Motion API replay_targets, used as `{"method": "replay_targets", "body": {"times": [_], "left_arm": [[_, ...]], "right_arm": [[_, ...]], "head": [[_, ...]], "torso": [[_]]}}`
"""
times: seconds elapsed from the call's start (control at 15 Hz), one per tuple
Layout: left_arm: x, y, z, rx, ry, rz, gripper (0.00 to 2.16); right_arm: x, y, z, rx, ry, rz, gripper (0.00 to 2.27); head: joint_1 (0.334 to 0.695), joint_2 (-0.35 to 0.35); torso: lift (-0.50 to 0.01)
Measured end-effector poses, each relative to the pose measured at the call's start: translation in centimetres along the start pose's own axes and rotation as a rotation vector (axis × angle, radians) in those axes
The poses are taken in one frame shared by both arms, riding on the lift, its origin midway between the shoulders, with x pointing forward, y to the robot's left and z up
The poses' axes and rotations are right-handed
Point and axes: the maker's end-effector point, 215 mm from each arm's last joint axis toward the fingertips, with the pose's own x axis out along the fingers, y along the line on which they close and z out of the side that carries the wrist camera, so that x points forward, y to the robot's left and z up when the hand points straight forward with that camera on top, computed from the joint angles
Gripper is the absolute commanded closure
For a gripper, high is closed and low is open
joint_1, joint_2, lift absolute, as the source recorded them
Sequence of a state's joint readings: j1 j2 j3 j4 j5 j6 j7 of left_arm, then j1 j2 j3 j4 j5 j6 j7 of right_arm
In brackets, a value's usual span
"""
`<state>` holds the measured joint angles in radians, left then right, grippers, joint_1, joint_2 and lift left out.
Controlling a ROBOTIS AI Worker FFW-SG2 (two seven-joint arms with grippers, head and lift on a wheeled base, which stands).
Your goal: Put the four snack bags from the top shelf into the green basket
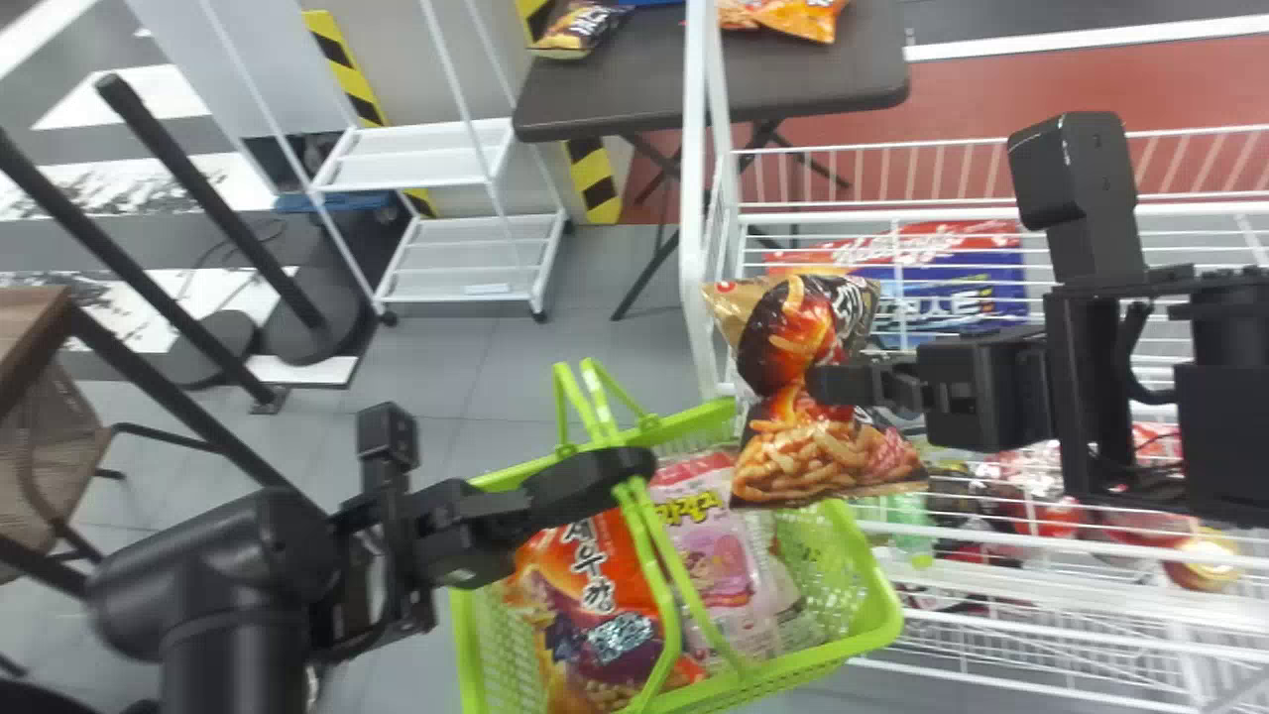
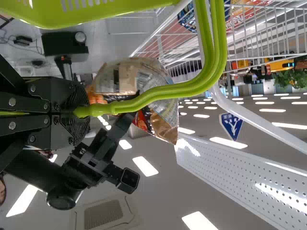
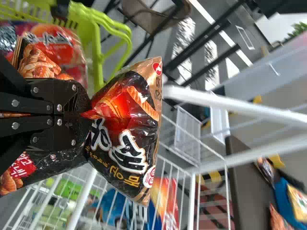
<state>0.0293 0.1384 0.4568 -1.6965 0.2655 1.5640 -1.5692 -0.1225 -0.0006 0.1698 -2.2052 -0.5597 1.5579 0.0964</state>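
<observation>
Orange bag (image 1: 585, 585), pink bag (image 1: 716, 555) in, lower centre; my right end effector (image 1: 825, 385) pinches dark bag (image 1: 828, 446), drop remaining; left end effector (image 2: 79, 111) clamps handle (image 2: 168, 92)!

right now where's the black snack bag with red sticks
Head view, right of centre: the snack bag is in the right gripper, at the green basket's far right corner, by white shelving.
</observation>
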Motion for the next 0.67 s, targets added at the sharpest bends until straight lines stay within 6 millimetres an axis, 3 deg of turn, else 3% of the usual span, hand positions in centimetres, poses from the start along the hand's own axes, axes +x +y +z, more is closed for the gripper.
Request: {"method": "replay_targets", "body": {"times": [0.33,0.47,0.53,0.6,0.67], "left_arm": [[0.5,-1.1,1.5,0.031,-0.004,-0.019,2.15],[0.6,-1.2,1.6,0.032,-0.004,-0.022,2.15],[0.6,-1.3,1.6,0.032,-0.005,-0.026,2.15],[0.6,-1.3,1.6,0.033,-0.006,-0.028,2.15],[0.6,-1.4,1.6,0.033,-0.007,-0.03,2.15]], "right_arm": [[2.1,2.7,-2.3,-0.011,0.073,0.066,2.26],[2.8,3.3,-3.4,-0.005,0.103,0.08,2.03],[3.4,3.4,-4.2,0.003,0.128,0.089,1.68],[3.9,3.5,-4.9,0.016,0.151,0.102,0.97],[4.3,3.7,-5.6,0.031,0.172,0.117,0.01]], "head": [[0.695,0.35],[0.695,0.35],[0.695,0.35],[0.695,0.35],[0.695,0.35]], "torso": [[0.0],[0.0],[0.0],[0.0],[0.0]]}}
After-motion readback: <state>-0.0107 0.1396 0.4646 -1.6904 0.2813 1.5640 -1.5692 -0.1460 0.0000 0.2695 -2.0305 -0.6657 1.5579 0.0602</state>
